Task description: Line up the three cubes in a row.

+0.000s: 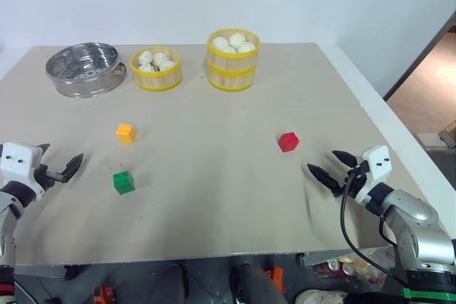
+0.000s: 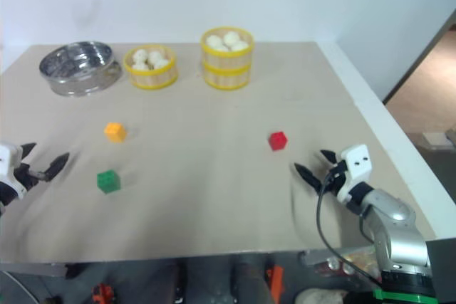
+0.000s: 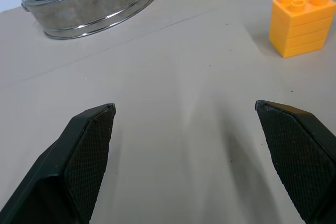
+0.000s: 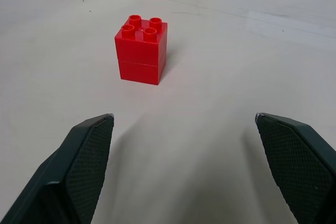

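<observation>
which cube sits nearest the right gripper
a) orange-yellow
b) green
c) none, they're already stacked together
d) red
d: the red cube lies just ahead of the open right gripper on the table, while the green cube and the orange-yellow cube sit far over by the left gripper.

Head pair looks down over the table (image 1: pixel 228 197); wrist cameras skim it (close).

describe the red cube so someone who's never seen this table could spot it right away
On the beige table, look at its right half, well in front of the tall yellow bun basket. The red cube stands alone there, ahead of the right gripper; the other two cubes sit together on the left.
</observation>
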Controlling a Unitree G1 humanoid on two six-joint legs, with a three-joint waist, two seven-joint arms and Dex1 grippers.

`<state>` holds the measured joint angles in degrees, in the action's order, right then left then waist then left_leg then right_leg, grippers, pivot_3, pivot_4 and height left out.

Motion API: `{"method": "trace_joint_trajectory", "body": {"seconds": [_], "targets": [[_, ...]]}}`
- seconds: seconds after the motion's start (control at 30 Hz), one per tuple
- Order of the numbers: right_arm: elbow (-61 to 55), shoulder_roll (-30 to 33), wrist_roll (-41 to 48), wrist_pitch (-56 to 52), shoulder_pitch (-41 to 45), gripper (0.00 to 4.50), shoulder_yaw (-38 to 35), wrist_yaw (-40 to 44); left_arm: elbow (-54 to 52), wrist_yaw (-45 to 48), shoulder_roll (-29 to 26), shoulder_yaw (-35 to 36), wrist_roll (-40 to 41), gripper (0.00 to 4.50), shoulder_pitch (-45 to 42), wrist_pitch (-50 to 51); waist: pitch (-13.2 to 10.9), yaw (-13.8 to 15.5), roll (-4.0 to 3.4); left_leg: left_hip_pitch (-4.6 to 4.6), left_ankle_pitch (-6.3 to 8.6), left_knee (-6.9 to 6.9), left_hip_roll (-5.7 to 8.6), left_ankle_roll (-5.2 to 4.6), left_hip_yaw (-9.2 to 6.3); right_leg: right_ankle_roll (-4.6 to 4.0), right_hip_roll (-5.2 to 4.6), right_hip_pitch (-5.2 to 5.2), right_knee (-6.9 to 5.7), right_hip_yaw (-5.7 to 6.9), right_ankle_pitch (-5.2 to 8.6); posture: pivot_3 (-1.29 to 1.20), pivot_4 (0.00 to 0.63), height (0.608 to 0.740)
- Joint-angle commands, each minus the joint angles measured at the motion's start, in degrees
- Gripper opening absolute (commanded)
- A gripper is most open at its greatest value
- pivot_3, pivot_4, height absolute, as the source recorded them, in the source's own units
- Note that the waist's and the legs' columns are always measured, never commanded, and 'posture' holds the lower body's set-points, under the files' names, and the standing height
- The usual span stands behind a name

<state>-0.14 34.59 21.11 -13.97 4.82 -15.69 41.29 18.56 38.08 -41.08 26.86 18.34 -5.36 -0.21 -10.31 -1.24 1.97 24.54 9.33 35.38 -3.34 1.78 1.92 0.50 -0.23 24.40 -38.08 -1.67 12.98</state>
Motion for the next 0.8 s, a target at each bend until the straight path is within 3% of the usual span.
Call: {"method": "trace_joint_trajectory", "body": {"seconds": [0.03,0.17,0.5,0.67,0.8], "targets": [[-1.8,0.8,0.3,1.1,0.1,4.50,-0.8,0.7,-1.1,4.2,-0.1,0.2,3.2,4.42,-0.4,0.0,0.0,0.0,0.00,0.00,0.00,0.00,0.00,0.00,0.00,0.00,0.00,0.00,0.00,0.00,0.00,0.00,0.150,0.740],[-2.5,0.4,0.7,1.0,0.0,4.50,-0.3,0.8,-2.5,8.1,1.5,2.1,9.4,4.42,-0.3,2.9,0.0,0.0,0.01,-0.02,0.00,0.01,0.01,0.00,0.08,0.00,-0.05,-0.02,0.00,-0.01,-0.01,0.00,0.150,0.740],[-5.5,0.6,1.1,-0.1,0.5,4.50,0.5,1.5,-4.4,11.3,0.3,3.2,12.4,4.42,1.2,5.3,0.0,0.0,0.08,-0.03,0.00,0.01,-0.03,0.00,0.08,0.00,0.00,-0.01,0.00,-0.01,-0.01,0.00,0.150,0.740],[-11.9,0.8,3.4,-4.1,4.9,4.50,-0.3,-1.8,-19.6,13.5,-2.9,2.0,18.5,4.42,-1.4,11.3,0.0,0.0,0.11,0.00,0.00,0.02,-0.07,0.00,0.10,0.00,-0.01,0.01,0.00,-0.02,-0.02,0.00,0.150,0.740],[-15.1,-2.3,2.5,-8.2,10.9,4.50,2.9,-8.1,-32.8,19.9,-5.5,-8.7,19.8,4.42,-2.0,16.7,0.1,0.0,0.04,-0.02,0.00,0.06,-0.11,0.00,0.20,-0.01,-0.02,-0.01,0.01,-0.05,-0.03,0.00,0.150,0.740]]}}
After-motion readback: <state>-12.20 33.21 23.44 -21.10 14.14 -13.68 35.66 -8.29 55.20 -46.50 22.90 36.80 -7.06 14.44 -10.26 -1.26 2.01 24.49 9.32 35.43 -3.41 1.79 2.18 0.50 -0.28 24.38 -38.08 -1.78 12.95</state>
